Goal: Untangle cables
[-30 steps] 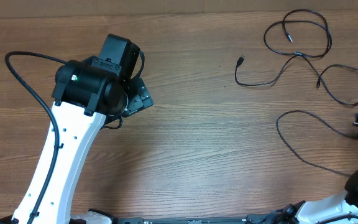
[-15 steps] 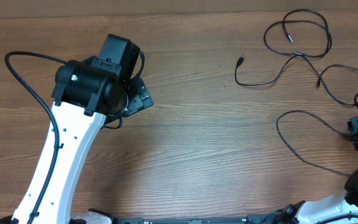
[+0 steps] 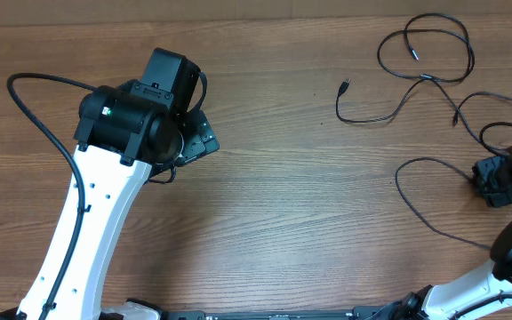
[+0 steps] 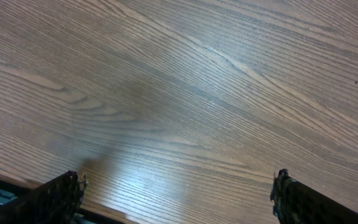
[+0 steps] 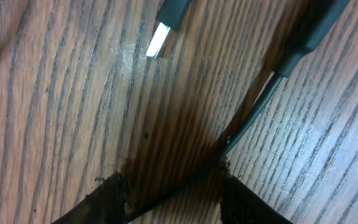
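Thin black cables (image 3: pixel 425 78) lie looped and crossing at the table's far right, with one free plug (image 3: pixel 344 86) pointing to the back. A lower cable (image 3: pixel 416 200) curves toward my right gripper (image 3: pixel 494 180). In the right wrist view that gripper (image 5: pixel 169 190) is low over the wood with its fingers apart, and a thin cable (image 5: pixel 247 115) runs diagonally between them without being pinched. A silver-tipped plug (image 5: pixel 160 37) and a dark connector body (image 5: pixel 306 40) lie just ahead. My left gripper (image 4: pixel 176 193) is open and empty over bare wood, far from the cables.
The left arm (image 3: pixel 105 187) with its own black hose (image 3: pixel 38 116) takes up the table's left side. The wooden table (image 3: pixel 309 204) stretches between the arms. The table's near edge shows in the left wrist view (image 4: pixel 104 214).
My right gripper has moved left from the right edge, and the cable loop beside it has shifted left with it. The left arm has not moved.
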Tool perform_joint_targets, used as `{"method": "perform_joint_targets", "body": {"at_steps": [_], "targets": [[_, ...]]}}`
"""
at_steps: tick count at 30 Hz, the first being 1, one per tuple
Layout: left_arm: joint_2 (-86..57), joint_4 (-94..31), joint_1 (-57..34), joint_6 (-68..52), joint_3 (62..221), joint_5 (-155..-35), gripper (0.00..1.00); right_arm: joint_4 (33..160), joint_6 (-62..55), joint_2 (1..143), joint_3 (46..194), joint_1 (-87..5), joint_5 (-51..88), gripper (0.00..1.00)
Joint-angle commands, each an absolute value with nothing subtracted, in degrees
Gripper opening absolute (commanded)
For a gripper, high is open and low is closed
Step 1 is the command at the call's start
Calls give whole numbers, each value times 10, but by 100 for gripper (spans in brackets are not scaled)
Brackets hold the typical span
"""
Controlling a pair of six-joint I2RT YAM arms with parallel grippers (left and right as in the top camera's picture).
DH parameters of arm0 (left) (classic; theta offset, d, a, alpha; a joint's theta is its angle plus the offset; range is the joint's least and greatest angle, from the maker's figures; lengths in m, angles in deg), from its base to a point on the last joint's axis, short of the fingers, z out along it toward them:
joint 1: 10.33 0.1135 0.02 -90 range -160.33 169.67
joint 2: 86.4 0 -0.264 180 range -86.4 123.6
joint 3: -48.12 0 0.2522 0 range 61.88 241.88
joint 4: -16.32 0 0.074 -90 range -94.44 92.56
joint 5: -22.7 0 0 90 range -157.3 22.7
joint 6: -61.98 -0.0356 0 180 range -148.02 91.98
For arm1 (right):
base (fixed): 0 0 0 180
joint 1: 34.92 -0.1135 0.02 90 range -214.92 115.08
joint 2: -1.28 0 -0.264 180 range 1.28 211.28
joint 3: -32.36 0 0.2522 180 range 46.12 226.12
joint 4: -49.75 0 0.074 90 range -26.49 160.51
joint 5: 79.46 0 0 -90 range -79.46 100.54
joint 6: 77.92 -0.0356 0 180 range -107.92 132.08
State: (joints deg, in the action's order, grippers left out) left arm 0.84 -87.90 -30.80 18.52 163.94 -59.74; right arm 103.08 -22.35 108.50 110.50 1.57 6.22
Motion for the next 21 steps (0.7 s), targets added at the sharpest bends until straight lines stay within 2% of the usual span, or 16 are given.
{"method": "perform_joint_targets", "body": {"at_steps": [1,2,3,4,6,9,14,21], "targets": [[6,-878,-306,178,1651,-588,100,1025,-228,1095,1100,18,64,42],[6,-878,-306,178,1651,-588,99,1024,-228,1097,1100,18,64,37],[6,-878,-306,178,1651,-588,100,1024,-228,1099,1100,18,64,24],[6,-877,-306,178,1651,-588,99,1023,-228,1101,1100,18,64,17],[6,-874,-306,178,1651,-588,99,1024,-228,1107,1100,18,64,8],[6,-873,-306,178,1651,-588,99,1023,-227,1113,1100,18,83,4],[6,-871,-306,178,1651,-588,100,1013,-195,1113,1100,18,171,4],[6,-870,-306,178,1651,-588,100,1029,-196,1112,1107,18,217,4]]}}
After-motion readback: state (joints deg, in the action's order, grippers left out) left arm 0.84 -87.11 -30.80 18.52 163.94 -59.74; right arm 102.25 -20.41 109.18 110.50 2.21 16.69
